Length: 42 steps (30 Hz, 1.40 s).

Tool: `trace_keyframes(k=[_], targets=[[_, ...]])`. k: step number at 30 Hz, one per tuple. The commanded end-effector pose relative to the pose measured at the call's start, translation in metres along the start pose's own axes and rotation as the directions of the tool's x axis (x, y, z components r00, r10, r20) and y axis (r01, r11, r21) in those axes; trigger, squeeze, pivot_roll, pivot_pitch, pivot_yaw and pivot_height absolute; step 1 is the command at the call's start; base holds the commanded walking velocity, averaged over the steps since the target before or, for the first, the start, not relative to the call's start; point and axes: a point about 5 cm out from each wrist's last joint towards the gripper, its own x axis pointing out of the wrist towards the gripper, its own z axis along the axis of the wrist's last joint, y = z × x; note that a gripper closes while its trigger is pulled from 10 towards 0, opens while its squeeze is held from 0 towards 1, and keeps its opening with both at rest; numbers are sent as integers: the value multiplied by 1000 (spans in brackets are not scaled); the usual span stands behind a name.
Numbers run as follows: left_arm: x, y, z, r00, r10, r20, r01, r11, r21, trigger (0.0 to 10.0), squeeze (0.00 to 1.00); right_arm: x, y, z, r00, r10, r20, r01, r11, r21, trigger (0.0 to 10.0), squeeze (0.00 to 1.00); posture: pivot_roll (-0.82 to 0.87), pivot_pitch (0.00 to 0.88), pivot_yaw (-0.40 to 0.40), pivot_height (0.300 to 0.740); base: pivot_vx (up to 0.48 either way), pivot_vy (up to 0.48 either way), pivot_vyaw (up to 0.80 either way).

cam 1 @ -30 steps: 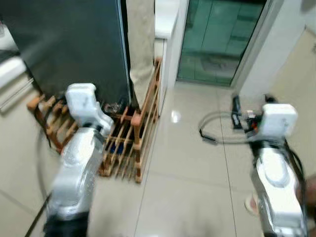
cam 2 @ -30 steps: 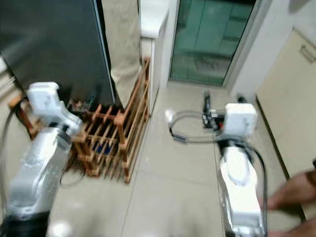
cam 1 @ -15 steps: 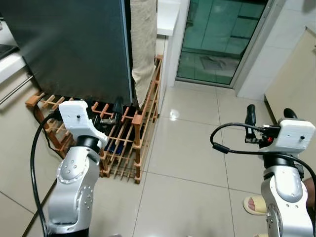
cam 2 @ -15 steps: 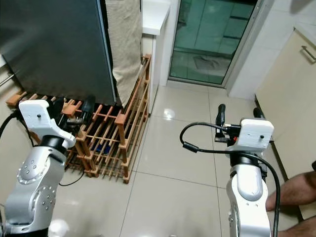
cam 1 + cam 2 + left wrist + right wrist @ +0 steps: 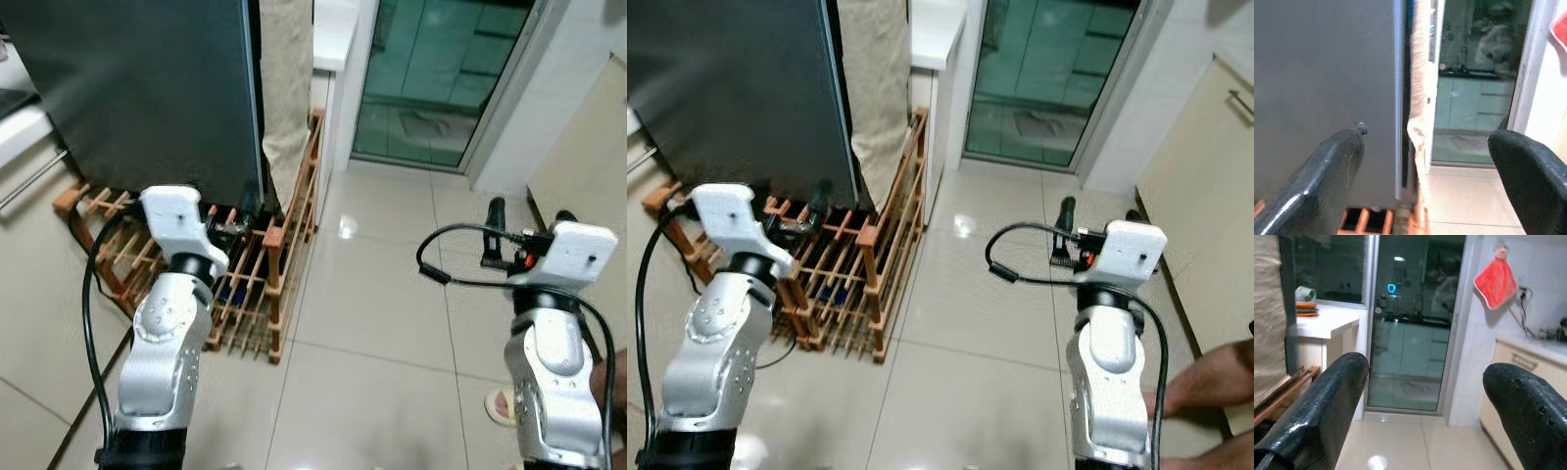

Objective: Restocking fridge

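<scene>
Standing upright, tall dark fridge, both hands spread, empty

the way ahead on the left is blocked by the dark fridge, which stands shut. a beige cloth hangs down in the narrow gap along the fridge's right edge. a wooden rack is set on the floor at the fridge's foot and its right corner, so low reach there is barred by slats. the left gripper is held spread just before the fridge's right edge. open tiled floor lies to the right of the rack, up to a shut glass door. the right gripper is held spread over that open floor. a cabinet closes the far right, and a person's foot rests on the floor by the right arm.
</scene>
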Motion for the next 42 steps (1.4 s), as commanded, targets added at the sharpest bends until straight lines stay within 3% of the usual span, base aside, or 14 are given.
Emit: trace_keyframes(k=[1, 11, 12, 17, 27, 35, 42], targets=[[-1, -1, -4, 1000, -5, -5, 5, 999, 43, 10000, 0, 0, 2, 0, 1000, 22, 12, -22, 999, -31, 10000, 0, -81, 0, -12, 740, 0, 0, 0], [3, -2, -5, 1000, -23, -7, 23, 1000, -18, 10000, 0, -3, 7, -10, 998, 52, -34, -53, 998, -35, 10000, 0, -80, 0, -13, 740, 0, 0, 0], [5, -1, 0, 1000, -5, 13, 6, 998, -58, 10000, 0, -1, 8, -8, 998, 60, -25, -61, 997, -42, 10000, 0, -80, 0, -13, 740, 277, 0, 0], [10, 3, 4, 999, 49, 13, -48, 994, -101, 10000, 0, 1, 10, -2, 997, 72, 8, -72, 996, -52, 10000, 0, -86, 0, -12, 740, 429, 0, 0], [12, -4, -1, 1000, 23, -17, -25, 995, -97, 10000, 0, 3, 13, -8, 996, 83, -20, -84, 995, -56, 10000, 0, -86, 0, -10, 740, 468, 0, 0], [14, 0, -11, 994, 71, -80, -78, 992, -95, 10000, 0, 8, 20, -12, 991, 126, -38, -128, 991, -40, 10000, 0, -81, 0, -7, 740, 434, 0, 0], [14, 3, -13, 993, 79, -91, -88, 991, -99, 10000, 0, 10, 24, -12, 988, 150, -38, -151, 988, -42, 10000, 0, -78, 0, -11, 740, 0, 0, 0]])
